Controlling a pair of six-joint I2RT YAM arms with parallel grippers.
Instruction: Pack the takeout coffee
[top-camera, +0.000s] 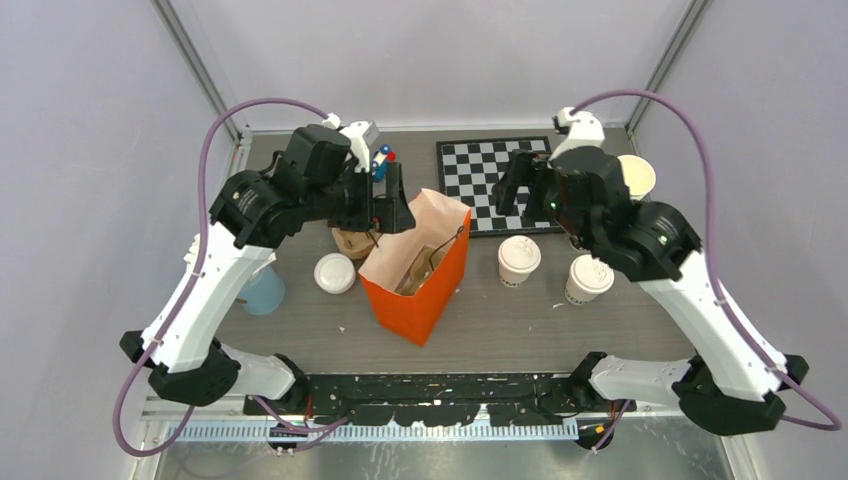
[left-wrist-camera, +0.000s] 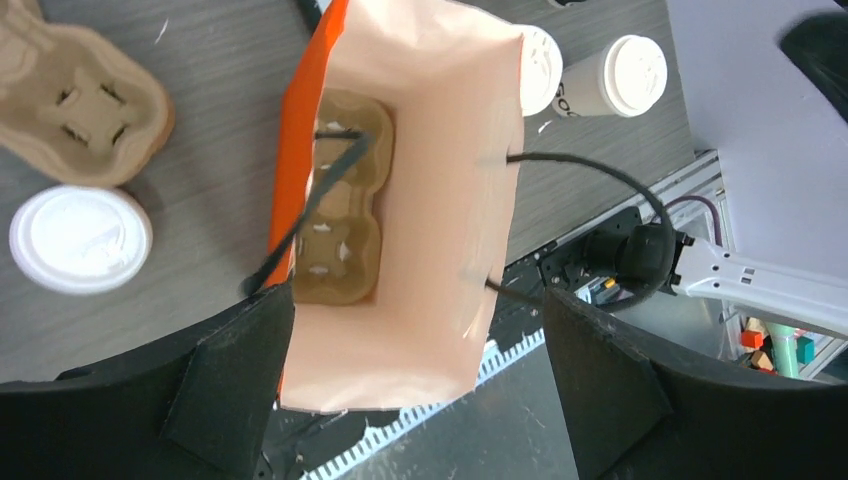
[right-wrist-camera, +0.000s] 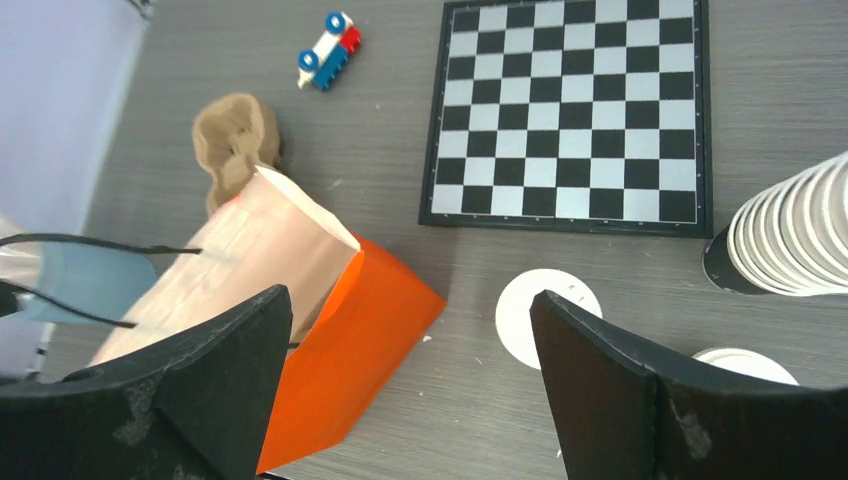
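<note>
The orange paper bag (top-camera: 415, 270) stands open at the table's middle, with a brown cup carrier (left-wrist-camera: 340, 210) lying inside. Two takeout coffee cups with white sip lids stand to its right, one nearer the bag (top-camera: 518, 260) and one further right (top-camera: 588, 278); both also show in the left wrist view (left-wrist-camera: 625, 75). My left gripper (top-camera: 392, 210) is open and empty above the bag's far rim (left-wrist-camera: 415, 400). My right gripper (top-camera: 515, 190) is open and empty above the chessboard's near edge; in its wrist view (right-wrist-camera: 410, 390) the nearer cup's lid (right-wrist-camera: 548, 315) lies by its right finger.
A second brown carrier (top-camera: 352, 240) and a round white lid (top-camera: 334, 273) lie left of the bag; I cannot tell whether a cup is under the lid. A pale blue cup (top-camera: 262, 290) stands far left. Chessboard (top-camera: 495, 185), toy (top-camera: 381, 158) and a stack of lidless cups (top-camera: 636, 178) are at the back.
</note>
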